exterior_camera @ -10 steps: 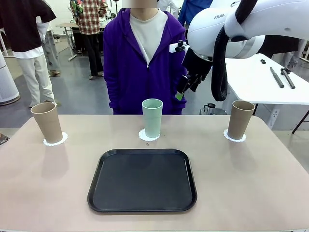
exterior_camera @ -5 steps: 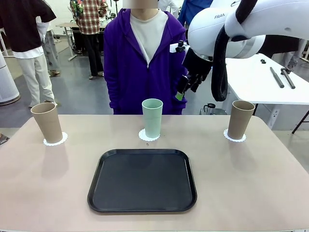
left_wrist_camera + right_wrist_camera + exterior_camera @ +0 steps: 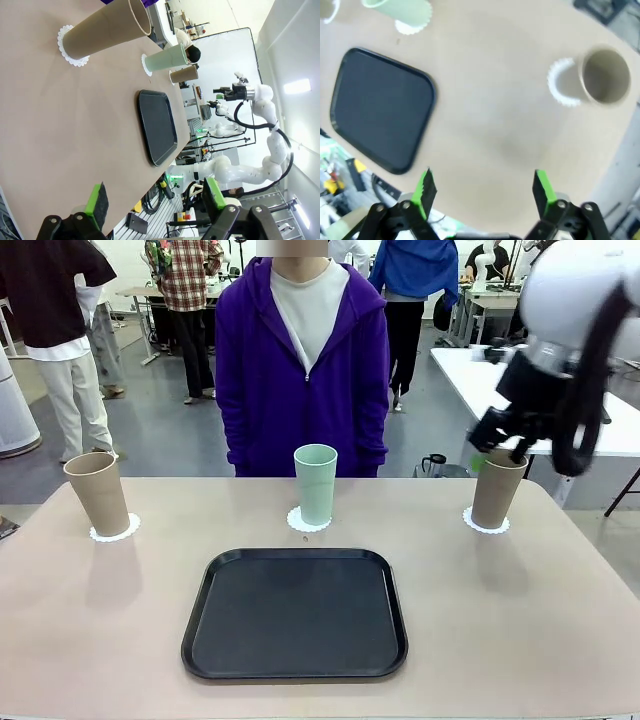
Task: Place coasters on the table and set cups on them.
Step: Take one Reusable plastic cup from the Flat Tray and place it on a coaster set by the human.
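While people stand behind, table (image 3: 560, 580) bears tray (image 3: 295, 613).

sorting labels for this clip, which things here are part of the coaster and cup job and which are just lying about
Part of the job:
- mint green cup
- two tan cups
- three coasters, one under each cup
- table

Just lying about:
- black tray, empty

We see bright, even overhead light, with soft shadows falling toward us from the cups (image 3: 316, 483) on the table (image 3: 500, 620). The right arm (image 3: 560, 330) smears with motion blur, and our right wrist view is hazy throughout.
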